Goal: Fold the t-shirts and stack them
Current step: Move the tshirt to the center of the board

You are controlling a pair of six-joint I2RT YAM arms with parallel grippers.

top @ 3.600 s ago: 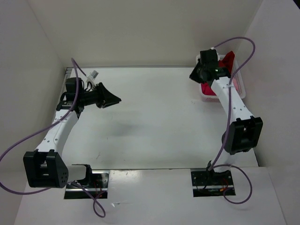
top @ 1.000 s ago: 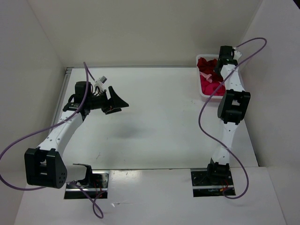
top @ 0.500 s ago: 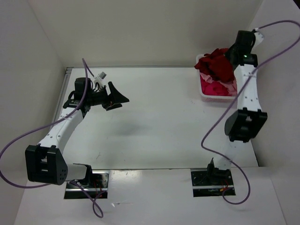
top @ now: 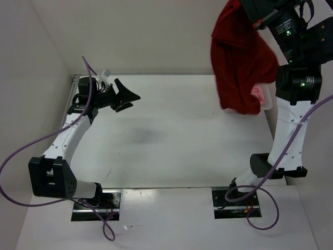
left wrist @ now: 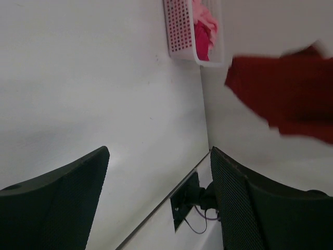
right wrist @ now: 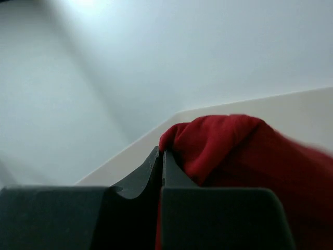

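A dark red t-shirt [top: 239,62] hangs bunched high over the table's back right corner, with my right gripper [top: 254,9] shut on its top edge. In the right wrist view the jaws [right wrist: 162,152] are pressed together with red cloth [right wrist: 234,151] pinched at their tips. The hanging shirt hides most of the white mesh basket [top: 266,100]. In the left wrist view, the basket [left wrist: 179,28] holds a light pink t-shirt [left wrist: 206,15] and a crimson t-shirt [left wrist: 202,41]. My left gripper [top: 132,100] hovers open and empty above the table's back left, and the red shirt [left wrist: 291,94] shows far ahead of it.
White walls close in the white table [top: 171,135] on the left, back and right. The arm bases and purple cables sit along the near edge. The right arm's mount plate [left wrist: 188,200] shows between the left fingers.
My right arm has lifted the dark red t-shirt out of the basket and raised it high. The left arm has drifted slightly toward the back, still open.
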